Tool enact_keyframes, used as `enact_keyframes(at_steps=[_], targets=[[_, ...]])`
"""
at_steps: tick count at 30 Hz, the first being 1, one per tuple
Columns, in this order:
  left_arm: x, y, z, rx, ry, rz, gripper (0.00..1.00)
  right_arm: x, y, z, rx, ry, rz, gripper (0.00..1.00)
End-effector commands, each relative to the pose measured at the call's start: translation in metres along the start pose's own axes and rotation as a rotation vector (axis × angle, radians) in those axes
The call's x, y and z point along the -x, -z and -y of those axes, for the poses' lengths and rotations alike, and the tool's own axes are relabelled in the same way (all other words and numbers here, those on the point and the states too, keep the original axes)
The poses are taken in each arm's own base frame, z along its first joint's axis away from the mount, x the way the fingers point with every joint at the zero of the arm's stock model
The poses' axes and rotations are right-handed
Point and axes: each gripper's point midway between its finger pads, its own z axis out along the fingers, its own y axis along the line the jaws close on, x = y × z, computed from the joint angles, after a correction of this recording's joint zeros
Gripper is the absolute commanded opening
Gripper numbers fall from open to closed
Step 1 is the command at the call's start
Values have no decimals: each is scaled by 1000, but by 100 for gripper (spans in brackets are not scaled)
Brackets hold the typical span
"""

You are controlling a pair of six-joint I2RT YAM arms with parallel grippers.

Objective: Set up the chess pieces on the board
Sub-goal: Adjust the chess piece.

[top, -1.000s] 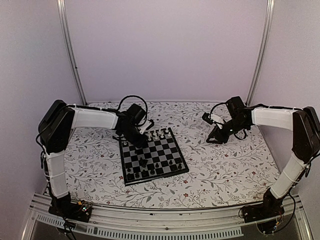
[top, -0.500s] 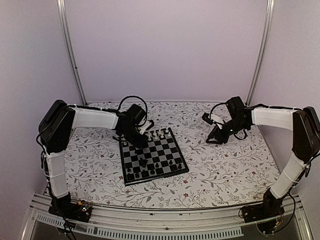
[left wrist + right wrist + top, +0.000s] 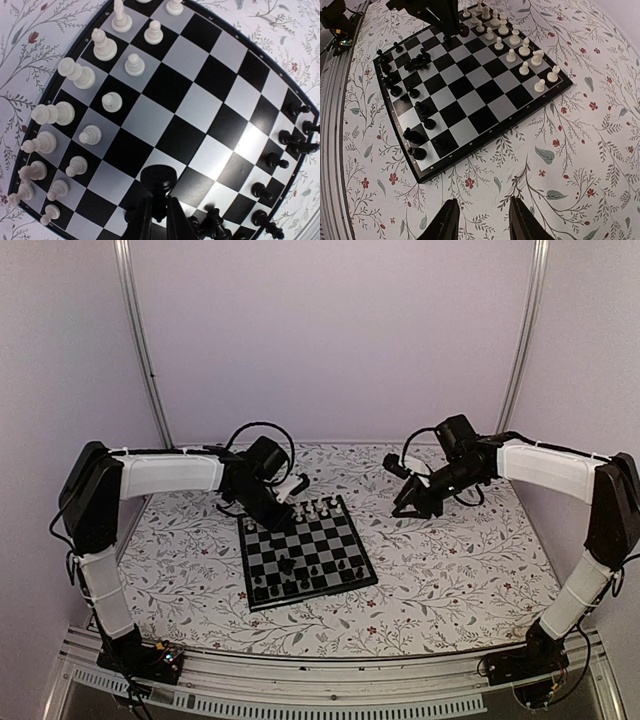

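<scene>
- This is a robot test cell in a lab, not a home.
- The left arm and the right arm, both in white sleeves, stand on a ribbed metal rail at the table's near edge.
- Plain pale walls close in 3 sides, with bare metal poles in the back corners.
- Loose black cables and an open circuit board are exposed.
- A printed floral sheet covers the tabletop.

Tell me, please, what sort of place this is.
Probably a robot test cell: left arm and right arm mounted on a metal rail, plain walls closing in a floral table, a small chessboard.
</scene>
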Motion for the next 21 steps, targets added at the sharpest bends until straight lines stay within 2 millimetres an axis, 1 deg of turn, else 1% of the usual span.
enact_keyframes(at_steps=[1, 6, 8, 12, 15, 19, 21], targets=[[15, 30, 22, -78, -41, 35, 11, 44, 20, -7, -57, 196, 14, 36], [18, 46, 35, -144, -44, 48, 11, 71, 16, -18, -135, 392, -19, 37], [18, 51, 39, -170, -44, 49, 11, 83, 11, -29, -134, 462, -20, 38], [17, 60, 50, -230, -45, 52, 11, 93, -12, -47, -131, 570, -78, 39], [18, 67, 59, -289, -47, 60, 11, 98, -34, -60, -145, 650, -115, 39], [20, 75, 71, -354, -50, 65, 11, 112, -49, -68, -204, 732, -124, 40], [21, 78, 75, -383, -50, 65, 12, 115, -59, -70, -223, 762, -140, 41]])
